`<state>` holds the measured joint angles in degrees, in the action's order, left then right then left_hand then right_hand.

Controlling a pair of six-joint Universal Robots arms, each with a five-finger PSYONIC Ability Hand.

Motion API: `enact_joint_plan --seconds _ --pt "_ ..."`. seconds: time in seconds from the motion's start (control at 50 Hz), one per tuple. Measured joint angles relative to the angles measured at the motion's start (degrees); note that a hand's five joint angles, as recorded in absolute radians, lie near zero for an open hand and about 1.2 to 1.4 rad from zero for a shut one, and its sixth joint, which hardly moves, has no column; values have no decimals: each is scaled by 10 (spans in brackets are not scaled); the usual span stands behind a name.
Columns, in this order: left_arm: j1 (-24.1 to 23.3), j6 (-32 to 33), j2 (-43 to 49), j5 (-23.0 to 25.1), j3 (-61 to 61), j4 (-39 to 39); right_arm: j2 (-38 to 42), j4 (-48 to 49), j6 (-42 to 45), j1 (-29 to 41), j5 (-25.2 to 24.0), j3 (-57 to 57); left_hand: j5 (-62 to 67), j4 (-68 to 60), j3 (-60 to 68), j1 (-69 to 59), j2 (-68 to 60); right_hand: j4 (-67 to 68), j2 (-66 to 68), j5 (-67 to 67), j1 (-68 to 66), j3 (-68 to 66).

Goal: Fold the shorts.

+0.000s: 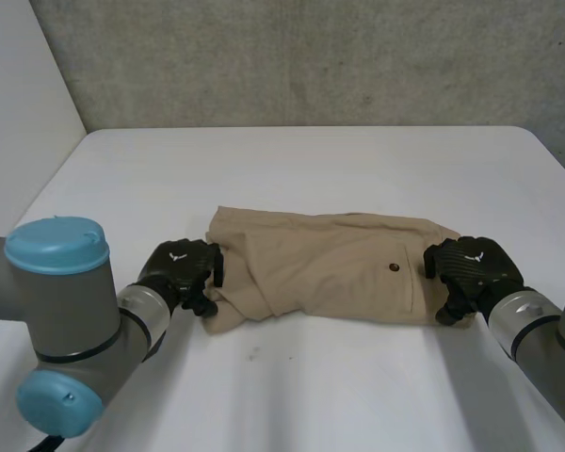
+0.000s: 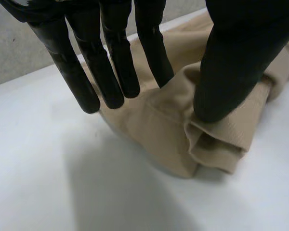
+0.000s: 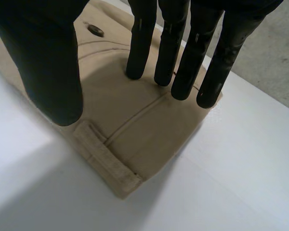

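Tan shorts (image 1: 330,268) lie flat near the middle of the white surface (image 1: 292,160), folded into a long band running across in front of the robot. The waist end is at the robot's right, the leg end at its left. A dark button (image 1: 393,268) sits on the top layer towards the waist end.

The left hand (image 1: 177,268) is on the leg end, where the cloth is bunched and rolled over itself. In the left wrist view the fingers (image 2: 111,72) are straight. One tip is on the cloth and the others are at or just inside its edge. The thumb (image 2: 231,72) presses down on the rolled hem. The hand is spread and nothing is clearly gripped.

The right hand (image 1: 471,266) is on the waist corner. In the right wrist view the straight fingers (image 3: 139,48) rest tip-down on the waistband and the thumb (image 3: 48,72) sits just beside a belt loop (image 3: 106,161). This hand is also spread, pressing and not grasping.

Grey arms with light-blue caps come in from the near corners.
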<state>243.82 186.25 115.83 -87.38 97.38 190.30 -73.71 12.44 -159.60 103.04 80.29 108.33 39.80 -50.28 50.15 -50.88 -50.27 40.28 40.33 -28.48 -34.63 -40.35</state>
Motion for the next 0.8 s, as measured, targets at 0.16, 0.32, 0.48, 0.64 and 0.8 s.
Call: enact_joint_plan --seconds 0.16,0.32,0.48,0.64,0.8 --pt "6 5 28 -2 -4 17 24 35 5 1 16 -1 163 -180 179 -138 -181 269 267 -253 -185 -266" --pt "17 21 -8 -5 20 18 27 56 12 -9 29 -2 163 -180 179 -138 -181 279 272 -257 -185 -273" --pt "58 103 -64 -3 76 33 31 59 34 -13 34 -5 163 -182 179 -138 -183 279 272 -257 -185 -273" --pt "66 147 -71 0 98 50 33 57 41 -11 34 -6 163 -182 180 -138 -183 279 272 -257 -188 -273" --pt "18 143 -95 -3 99 48 20 52 26 -15 35 -1 89 -82 84 -69 -79 78 72 -104 -68 -76"
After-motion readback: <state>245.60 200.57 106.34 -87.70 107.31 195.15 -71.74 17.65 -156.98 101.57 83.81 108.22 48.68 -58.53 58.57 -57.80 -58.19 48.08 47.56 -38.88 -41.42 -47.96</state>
